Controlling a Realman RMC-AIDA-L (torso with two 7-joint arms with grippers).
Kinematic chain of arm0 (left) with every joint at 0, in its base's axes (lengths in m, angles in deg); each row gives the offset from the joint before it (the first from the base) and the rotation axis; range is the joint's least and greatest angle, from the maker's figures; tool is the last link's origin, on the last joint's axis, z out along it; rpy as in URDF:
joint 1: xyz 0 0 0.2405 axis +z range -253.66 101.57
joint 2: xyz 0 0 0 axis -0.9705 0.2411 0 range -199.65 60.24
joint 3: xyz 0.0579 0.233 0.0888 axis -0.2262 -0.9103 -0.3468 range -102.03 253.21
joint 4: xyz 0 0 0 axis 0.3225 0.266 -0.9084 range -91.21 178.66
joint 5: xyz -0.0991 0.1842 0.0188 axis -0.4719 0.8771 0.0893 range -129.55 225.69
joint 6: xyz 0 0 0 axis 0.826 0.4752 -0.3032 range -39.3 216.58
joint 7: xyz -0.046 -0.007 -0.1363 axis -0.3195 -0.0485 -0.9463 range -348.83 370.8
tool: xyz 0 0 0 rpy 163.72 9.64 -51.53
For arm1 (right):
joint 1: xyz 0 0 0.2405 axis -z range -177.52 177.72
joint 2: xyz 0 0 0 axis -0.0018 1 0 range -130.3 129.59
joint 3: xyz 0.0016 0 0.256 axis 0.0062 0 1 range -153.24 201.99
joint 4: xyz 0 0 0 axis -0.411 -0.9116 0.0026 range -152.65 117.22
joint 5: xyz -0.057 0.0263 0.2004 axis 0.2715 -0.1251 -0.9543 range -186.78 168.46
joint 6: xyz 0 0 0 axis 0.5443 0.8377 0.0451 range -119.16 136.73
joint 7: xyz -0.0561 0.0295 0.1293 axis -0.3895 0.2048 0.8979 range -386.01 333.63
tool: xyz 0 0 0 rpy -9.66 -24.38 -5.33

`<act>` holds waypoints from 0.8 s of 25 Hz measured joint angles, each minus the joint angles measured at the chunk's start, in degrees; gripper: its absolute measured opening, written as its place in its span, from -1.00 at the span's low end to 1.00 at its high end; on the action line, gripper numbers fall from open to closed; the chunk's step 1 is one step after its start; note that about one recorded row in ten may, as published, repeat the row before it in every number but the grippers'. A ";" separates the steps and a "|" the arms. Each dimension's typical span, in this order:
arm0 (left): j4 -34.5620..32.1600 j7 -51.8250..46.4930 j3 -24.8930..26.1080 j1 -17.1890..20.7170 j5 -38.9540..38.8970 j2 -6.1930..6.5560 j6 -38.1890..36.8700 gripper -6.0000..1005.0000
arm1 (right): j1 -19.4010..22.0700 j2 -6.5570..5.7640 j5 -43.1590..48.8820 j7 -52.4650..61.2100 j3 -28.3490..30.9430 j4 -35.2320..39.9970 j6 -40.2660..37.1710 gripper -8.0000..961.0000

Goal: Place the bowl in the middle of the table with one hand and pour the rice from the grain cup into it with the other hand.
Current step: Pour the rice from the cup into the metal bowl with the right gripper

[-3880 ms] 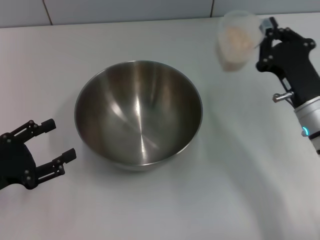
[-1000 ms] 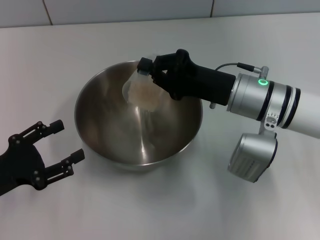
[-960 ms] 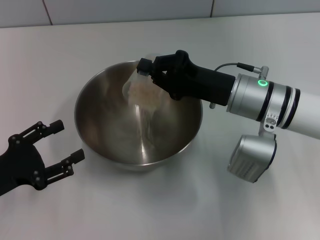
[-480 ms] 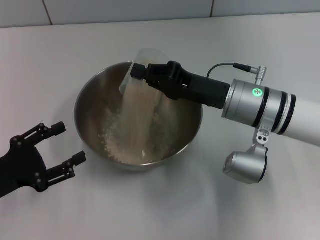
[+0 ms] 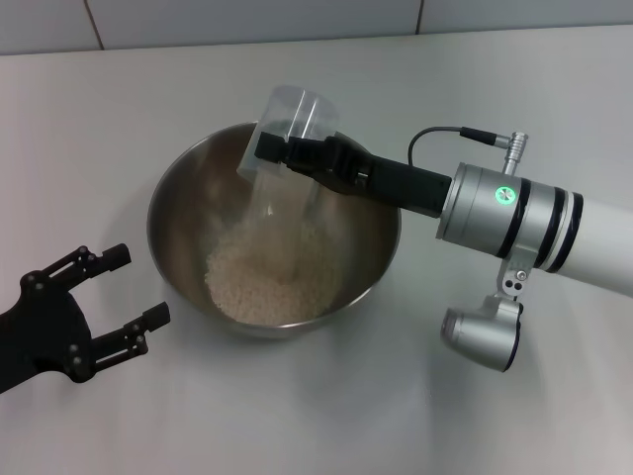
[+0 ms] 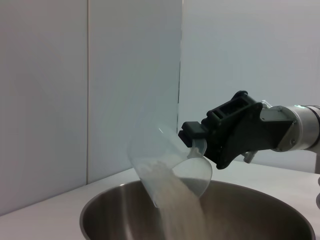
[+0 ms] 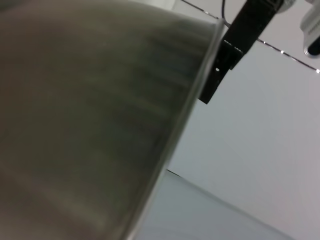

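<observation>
1. The rice (image 5: 265, 287) is now mostly in the bowl (image 5: 178, 198), lying as a pale heap on the bowl's floor, with a thin stream falling onto it from the grain cup (image 5: 287, 124).
2. The bowl stands near the middle of the white surface (image 5: 475, 99), so the placing part of the task looks done.
3. The right claw (image 5: 269, 150) is closed on the grain cup and holds it above the bowl's far rim, tipped well past level with its mouth down toward the heap. The left wrist view shows the same: the grain cup (image 6: 167, 170) is tilted steeply, its upper part clear and empty, grains sliding out over the bowl (image 6: 100, 215).
4. The left claw (image 5: 124, 297) sits on the robot's left, just beside the bowl and apart from it, fingers spread and holding nothing.
5. What seems left is emptying the last grains, then bringing the cup upright and away.
6. Compared with half a second ago, the cup is tipped further, the falling stream has thinned, and the heap in the bowl is larger and more settled. A second ago the cup was already tipped over the bowl and rice was falling into it; nearly four seconds ago the cup was held full, far off at the right rear of the surface, over an empty bowl. The left claw has barely moved.
</observation>
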 joint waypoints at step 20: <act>0.00 -0.29 0.00 0.00 0.33 -0.05 -0.04 0.62 | 0.43 -0.13 0.26 -5.07 0.49 -1.77 -0.47 -0.94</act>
